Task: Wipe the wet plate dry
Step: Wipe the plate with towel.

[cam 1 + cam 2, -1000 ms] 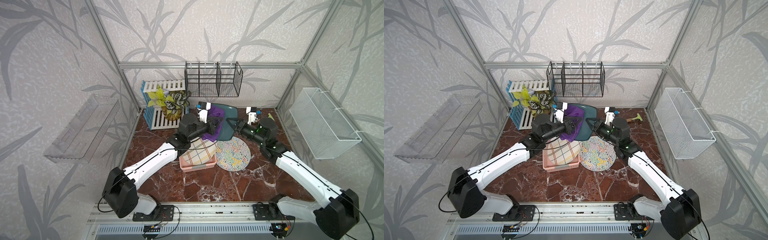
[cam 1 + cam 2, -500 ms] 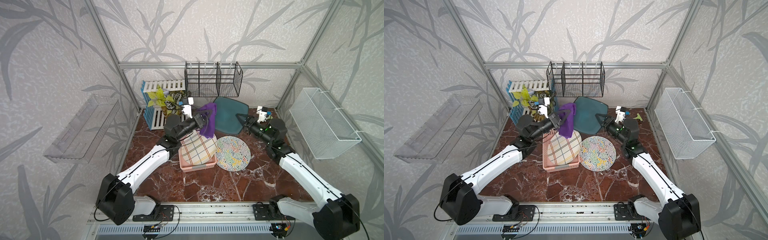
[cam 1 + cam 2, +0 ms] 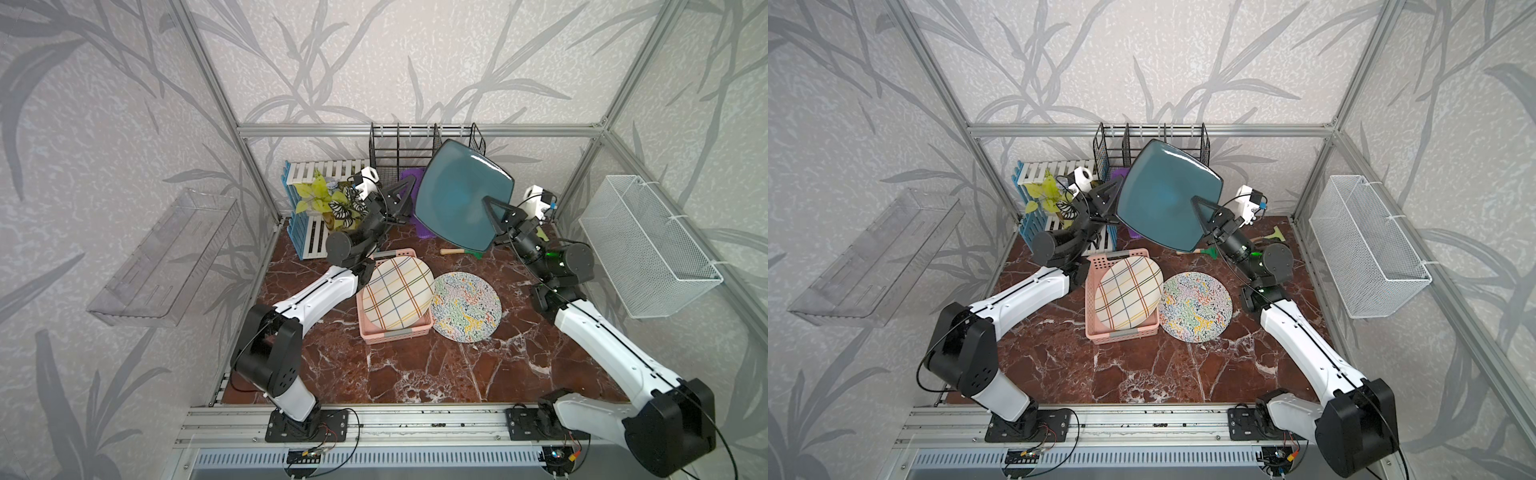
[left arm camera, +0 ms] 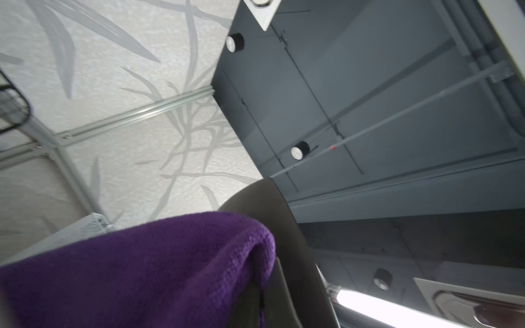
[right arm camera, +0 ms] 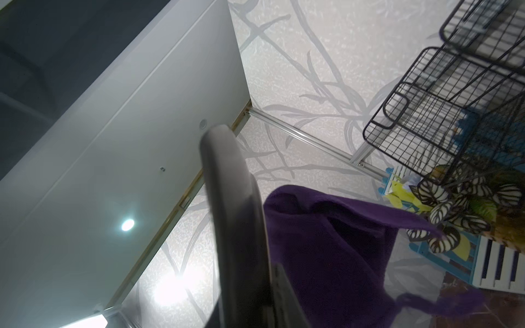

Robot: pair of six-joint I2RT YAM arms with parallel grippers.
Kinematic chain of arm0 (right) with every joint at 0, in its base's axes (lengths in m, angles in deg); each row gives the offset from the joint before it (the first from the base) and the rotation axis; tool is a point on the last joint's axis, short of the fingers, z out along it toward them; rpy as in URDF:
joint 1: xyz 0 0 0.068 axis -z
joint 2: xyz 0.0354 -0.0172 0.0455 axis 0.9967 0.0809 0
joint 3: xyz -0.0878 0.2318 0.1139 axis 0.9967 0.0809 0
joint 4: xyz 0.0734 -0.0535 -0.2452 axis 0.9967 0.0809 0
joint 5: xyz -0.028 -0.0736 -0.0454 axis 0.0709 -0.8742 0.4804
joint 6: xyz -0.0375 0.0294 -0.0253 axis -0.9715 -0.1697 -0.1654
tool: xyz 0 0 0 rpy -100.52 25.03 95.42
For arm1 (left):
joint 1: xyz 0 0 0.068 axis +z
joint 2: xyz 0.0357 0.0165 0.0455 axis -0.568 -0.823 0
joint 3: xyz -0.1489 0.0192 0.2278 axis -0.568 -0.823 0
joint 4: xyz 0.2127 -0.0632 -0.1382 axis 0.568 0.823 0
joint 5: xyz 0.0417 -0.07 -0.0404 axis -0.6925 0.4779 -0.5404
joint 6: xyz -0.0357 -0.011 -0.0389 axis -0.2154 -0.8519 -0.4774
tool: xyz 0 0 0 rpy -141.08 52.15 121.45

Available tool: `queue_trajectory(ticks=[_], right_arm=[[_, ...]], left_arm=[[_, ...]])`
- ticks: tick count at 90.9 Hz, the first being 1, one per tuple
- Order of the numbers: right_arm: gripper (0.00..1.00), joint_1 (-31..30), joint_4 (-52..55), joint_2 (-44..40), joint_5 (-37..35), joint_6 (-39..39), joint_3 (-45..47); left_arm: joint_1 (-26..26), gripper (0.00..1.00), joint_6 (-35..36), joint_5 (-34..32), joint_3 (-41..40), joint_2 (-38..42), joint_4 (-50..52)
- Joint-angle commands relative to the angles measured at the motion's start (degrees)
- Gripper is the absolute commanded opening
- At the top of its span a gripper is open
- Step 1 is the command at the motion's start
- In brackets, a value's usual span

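The right gripper clamps the teal plate at 4 o'clock; the left gripper, pinching the purple cloth at 9 o'clock (behind the plate), should press flat and sweep slowly

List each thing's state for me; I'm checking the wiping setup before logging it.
teal plate: held in the air, tilted, edge clamped in right claw
purple cloth: clamped in left claw, behind that plate
plaid plate: leaning in pink basket
squiggle-patterned plate: lying on tabletop
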Motion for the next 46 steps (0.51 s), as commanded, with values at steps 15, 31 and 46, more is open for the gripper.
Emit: queue_trajectory(ticks=[15, 31, 46], right_arm=[[0.0, -3.28, -10.39, 7.67, -3.31, 0.44, -10.68], [0.0, 1.92, -7.22, 9.03, -6.11, 1.93, -13.67], [0.0, 1.86, -6.73, 4.4, -3.9, -0.07, -7.93]], left_arm=[[-11.08, 0.0, -6.72, -4.89, 2.62, -1.48, -11.21], [-11.89, 0.0, -6.43, -8.2, 1.95, -0.95, -12.36], [-6.62, 0.0, -7.02, -8.03, 6.93, -1.15, -9.95]])
